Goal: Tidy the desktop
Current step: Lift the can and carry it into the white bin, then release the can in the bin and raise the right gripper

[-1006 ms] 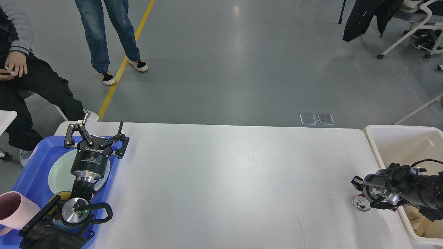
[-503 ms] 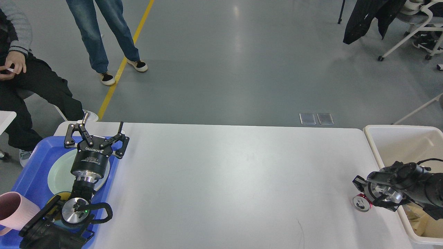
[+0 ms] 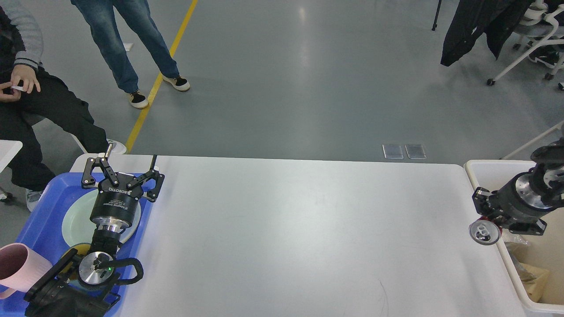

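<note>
The white bench (image 3: 299,237) fills the lower middle of the view, its wide centre bare, so there is open room between the two arms. At 9 o'clock a blue tray (image 3: 42,207) overlaps the bench's left edge, holding a pale plate (image 3: 75,224) and a pink cup (image 3: 17,266). The left gripper (image 3: 121,172) hangs over the tray, fingers spread; its body reads "ROBOTIQ". At 3 o'clock a cream bin (image 3: 489,176) sits against the right edge. The right gripper (image 3: 487,222) pinches a red can (image 3: 484,231), which a second ago lay lower on the bench and is now raised at the bin's rim.
</note>
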